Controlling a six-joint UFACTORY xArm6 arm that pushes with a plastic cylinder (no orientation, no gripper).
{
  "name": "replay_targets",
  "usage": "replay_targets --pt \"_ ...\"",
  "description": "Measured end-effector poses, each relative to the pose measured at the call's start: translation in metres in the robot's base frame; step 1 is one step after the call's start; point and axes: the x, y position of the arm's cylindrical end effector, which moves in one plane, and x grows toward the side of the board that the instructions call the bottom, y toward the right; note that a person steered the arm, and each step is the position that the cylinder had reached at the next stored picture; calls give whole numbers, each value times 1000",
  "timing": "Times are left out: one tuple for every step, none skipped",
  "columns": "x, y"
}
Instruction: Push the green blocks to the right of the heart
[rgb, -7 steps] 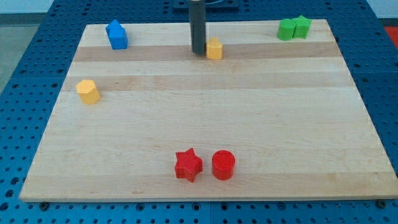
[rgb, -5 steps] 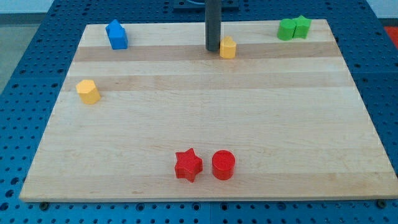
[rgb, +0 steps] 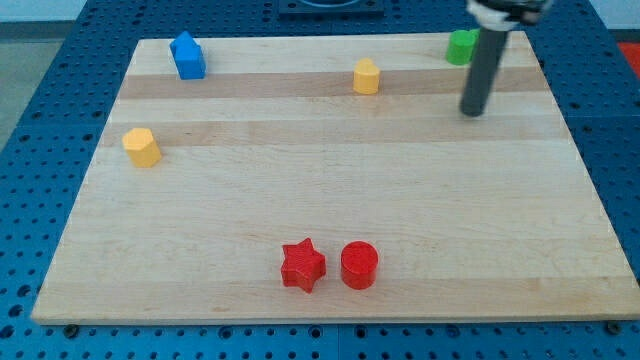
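No readable text, labels or numbers, as far as this view shows

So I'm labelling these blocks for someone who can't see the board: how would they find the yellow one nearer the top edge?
Start at the wooden board and go to its top edge, a little right of the middle. The yellow block stands there alone. The other yellow block sits lower by the view's left edge, and my tip is off to the first one's right, apart from it.

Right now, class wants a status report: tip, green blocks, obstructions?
My tip just below the green blocks, not touching. Rod hides the right-hand green one. Yellow block sits well to their left; its heart shape unclear. Nothing between.
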Motion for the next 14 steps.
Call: replay_targets --pt "-23 47" --pt "-52 73" --pt "-83 79" --pt "-114 79" --pt "-138 79" --pt "-148 68" --pt "-145 39" --pt "-129 14" --pt "-116 -2" --pt "-107 -15" --pt "-101 -29" --pt "-93 -44" --pt "-85 -59" --pt "-76 -72"
